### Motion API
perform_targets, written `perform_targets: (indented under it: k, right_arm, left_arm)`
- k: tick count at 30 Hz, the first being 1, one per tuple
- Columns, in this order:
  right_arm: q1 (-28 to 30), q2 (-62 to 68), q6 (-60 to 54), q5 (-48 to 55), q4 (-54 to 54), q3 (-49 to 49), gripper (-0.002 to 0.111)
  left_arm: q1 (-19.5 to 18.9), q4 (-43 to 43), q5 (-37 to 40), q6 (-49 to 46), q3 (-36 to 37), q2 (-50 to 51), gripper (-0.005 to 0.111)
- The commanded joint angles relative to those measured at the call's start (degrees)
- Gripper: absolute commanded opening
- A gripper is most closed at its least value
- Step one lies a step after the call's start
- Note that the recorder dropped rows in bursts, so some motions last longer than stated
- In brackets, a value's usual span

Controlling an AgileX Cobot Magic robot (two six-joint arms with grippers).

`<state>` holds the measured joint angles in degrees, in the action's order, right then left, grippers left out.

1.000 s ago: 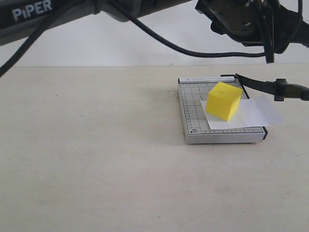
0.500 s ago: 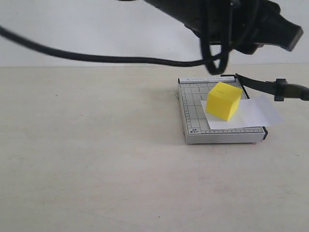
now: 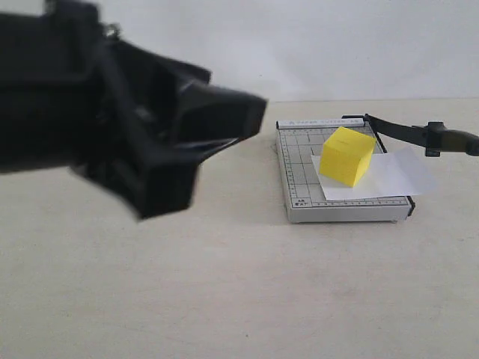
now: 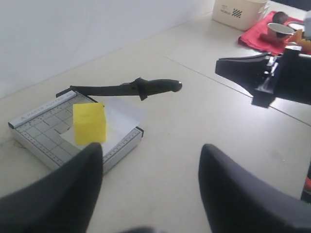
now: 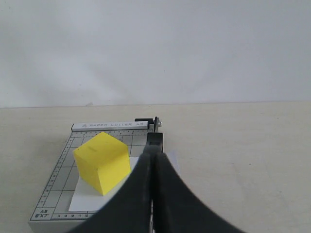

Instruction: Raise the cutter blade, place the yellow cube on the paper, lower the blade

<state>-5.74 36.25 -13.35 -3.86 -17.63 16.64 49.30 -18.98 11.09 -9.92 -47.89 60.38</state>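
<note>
The yellow cube (image 3: 346, 155) stands on the white paper (image 3: 397, 176), which lies on the grey gridded cutter base (image 3: 299, 179) and sticks out past its side. The black cutter blade (image 3: 419, 135) is raised, its handle (image 4: 160, 86) hanging in the air beside the base. My left gripper (image 4: 151, 148) is open with nothing in it, well back from the cube (image 4: 89, 123). The left arm shows as a big black blur (image 3: 135, 142) near the exterior camera. My right gripper (image 5: 154, 156) is shut on nothing, pointing at the blade's pivot beside the cube (image 5: 102, 162), and stays apart from the handle (image 4: 221, 63).
Far across the table stand a white box (image 4: 240, 12) and a red cloth (image 4: 265, 41) with a small bowl (image 4: 279, 31) on it. A seam (image 4: 214, 73) runs across the tabletop. A white wall rises behind the cutter.
The left arm has swung from the upper right of the exterior view down to the left, close to the camera. Cube, paper and blade have not moved.
</note>
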Motion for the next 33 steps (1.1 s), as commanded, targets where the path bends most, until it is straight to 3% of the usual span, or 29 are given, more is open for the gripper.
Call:
perform_targets:
  k: [1,6,17,33]
  right_arm:
    - [-0.1,-0.2,-0.3,-0.2,0.1,-0.1,0.000]
    - [-0.1,-0.2,-0.3,-0.2,0.1,-0.1,0.000]
    - [-0.1,-0.2,-0.3,-0.2,0.1,-0.1,0.000]
    - [-0.1,-0.2,-0.3,-0.2,0.1,-0.1,0.000]
  left_arm:
    - [0.2,0.1,-3.6,1.7,10.6,-11.3,0.056]
    - [0.2,0.1,-3.6,4.2,18.1,-22.4,0.056]
    - [0.2,0.1,-2.8,7.5,25.4,-39.7,0.056]
    - [0.2,-0.3,-0.1,7.6,31.0,-46.2,0.056]
